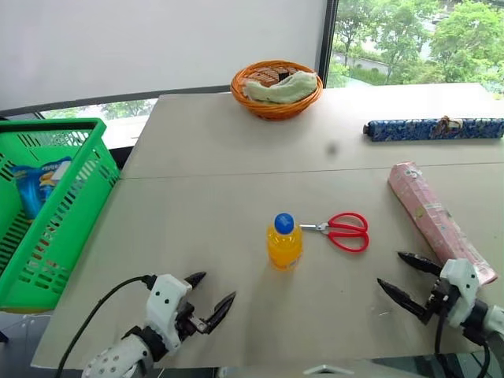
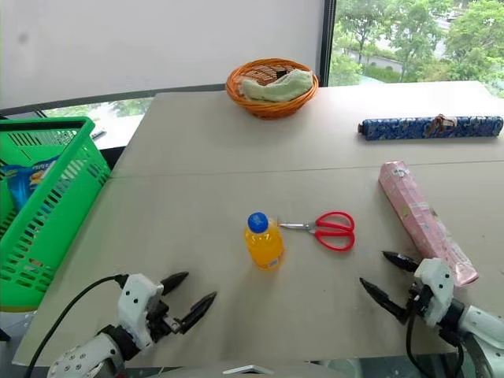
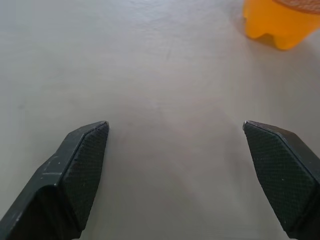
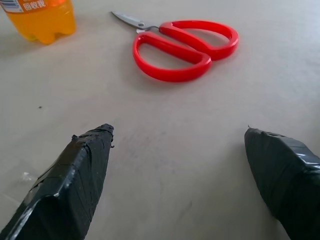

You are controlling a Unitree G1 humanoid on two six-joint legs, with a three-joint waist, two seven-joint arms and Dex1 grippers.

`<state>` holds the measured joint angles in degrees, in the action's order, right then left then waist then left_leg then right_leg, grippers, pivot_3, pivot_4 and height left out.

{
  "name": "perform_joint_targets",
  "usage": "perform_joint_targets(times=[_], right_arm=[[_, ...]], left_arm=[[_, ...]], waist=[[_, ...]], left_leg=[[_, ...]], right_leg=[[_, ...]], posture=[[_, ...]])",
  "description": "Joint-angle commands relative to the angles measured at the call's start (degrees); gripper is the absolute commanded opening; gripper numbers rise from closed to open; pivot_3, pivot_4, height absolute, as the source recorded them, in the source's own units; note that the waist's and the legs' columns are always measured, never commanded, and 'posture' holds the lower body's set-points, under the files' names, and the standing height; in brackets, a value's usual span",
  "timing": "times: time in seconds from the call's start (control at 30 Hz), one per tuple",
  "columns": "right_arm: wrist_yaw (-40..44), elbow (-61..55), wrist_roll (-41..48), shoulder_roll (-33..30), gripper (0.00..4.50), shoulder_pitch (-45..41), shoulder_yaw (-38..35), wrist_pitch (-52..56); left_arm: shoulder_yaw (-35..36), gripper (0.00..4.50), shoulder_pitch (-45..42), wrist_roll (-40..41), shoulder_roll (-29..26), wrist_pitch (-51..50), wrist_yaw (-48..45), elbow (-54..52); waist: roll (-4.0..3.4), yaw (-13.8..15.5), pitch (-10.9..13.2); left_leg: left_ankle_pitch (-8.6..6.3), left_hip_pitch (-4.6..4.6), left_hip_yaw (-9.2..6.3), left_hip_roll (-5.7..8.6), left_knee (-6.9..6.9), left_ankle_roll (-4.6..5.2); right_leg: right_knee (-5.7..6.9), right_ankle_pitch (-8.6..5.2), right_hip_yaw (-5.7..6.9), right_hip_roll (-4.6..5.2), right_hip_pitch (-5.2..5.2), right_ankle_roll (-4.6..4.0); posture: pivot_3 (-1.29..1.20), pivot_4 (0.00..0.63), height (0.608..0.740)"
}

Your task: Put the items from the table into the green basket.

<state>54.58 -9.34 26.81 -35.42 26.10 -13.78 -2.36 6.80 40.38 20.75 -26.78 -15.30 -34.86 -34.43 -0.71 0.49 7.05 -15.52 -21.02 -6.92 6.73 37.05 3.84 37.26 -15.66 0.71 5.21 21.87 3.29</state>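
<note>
An orange-drink bottle [image 1: 284, 243] with a blue cap stands upright in the middle of the grey-beige table [image 1: 236, 142]. Red-handled scissors [image 1: 343, 231] lie just to its right, blades pointing at the bottle. The green basket [image 1: 49, 206] sits off the table's left edge with a blue packet inside. My left gripper [image 1: 211, 297] hovers open near the table's front edge, left of the bottle, nothing between its fingers. My right gripper [image 1: 400, 276] is open at the front right, with the scissors [image 4: 183, 48] and the bottle [image 4: 41, 20] ahead of it.
A round orange wicker basket [image 1: 276, 88] with a pale cloth stands at the back. A blue patterned roll [image 1: 433, 128] lies at the back right. A pink wrapped long box [image 1: 437, 219] lies on the right, close to my right gripper.
</note>
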Motion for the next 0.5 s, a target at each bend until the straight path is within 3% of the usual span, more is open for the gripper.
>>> perform_joint_targets(times=[0.03,0.13,0.2,0.37,0.5], right_arm=[[0.4,-4.9,3.9,-2.2,4.5,1.2,-5.4,3.2],[2.3,-8.5,6.6,-4.7,4.5,4.9,-9.7,5.9],[3.3,-10.7,9.8,-6.7,4.5,5.4,-12.5,8.9],[5.7,-13.4,16.0,-13.8,4.5,0.8,-17.9,16.6],[4.9,-15.5,17.5,-15.6,4.5,-6.1,-15.6,19.5]], left_arm=[[-0.8,4.46,0.7,2.3,-1.0,0.1,-2.6,-2.9],[0.4,4.46,0.7,3.5,-2.7,1.1,-4.8,-5.5],[2.3,4.46,-0.3,3.5,-7.1,0.1,-8.1,-7.3],[17.8,4.46,-6.2,19.9,-17.5,-9.6,-11.9,-11.8],[24.4,4.46,-7.8,22.3,-21.7,-10.9,-16.8,-9.2]], waist=[[-0.09,-0.1,0.5],[-0.02,0.1,0.7],[0.09,0.1,0.9],[0.21,-0.7,1.6],[0.36,-1.5,1.7]], left_leg=[[0.0,-0.05,0.01,0.0,0.0,0.0],[0.0,-0.43,0.01,0.0,0.03,0.01],[0.01,-0.81,-0.01,0.0,0.03,0.01],[0.0,-0.83,0.01,-0.12,0.12,-0.02],[0.01,-0.82,0.04,-0.12,0.11,0.02]], right_leg=[[-0.03,0.01,0.0,0.0,0.03,0.01],[-0.06,0.02,0.02,0.02,0.41,0.01],[-0.06,0.28,0.06,-0.01,0.85,-0.05],[-0.1,0.32,0.11,-0.09,0.85,-0.21],[-0.18,0.41,0.11,-0.12,0.84,-0.09]], posture=[[-0.15,0.148,0.738],[-0.16,0.158,0.738],[-0.16,0.155,0.738],[-0.14,0.154,0.738],[-0.13,0.143,0.738]])
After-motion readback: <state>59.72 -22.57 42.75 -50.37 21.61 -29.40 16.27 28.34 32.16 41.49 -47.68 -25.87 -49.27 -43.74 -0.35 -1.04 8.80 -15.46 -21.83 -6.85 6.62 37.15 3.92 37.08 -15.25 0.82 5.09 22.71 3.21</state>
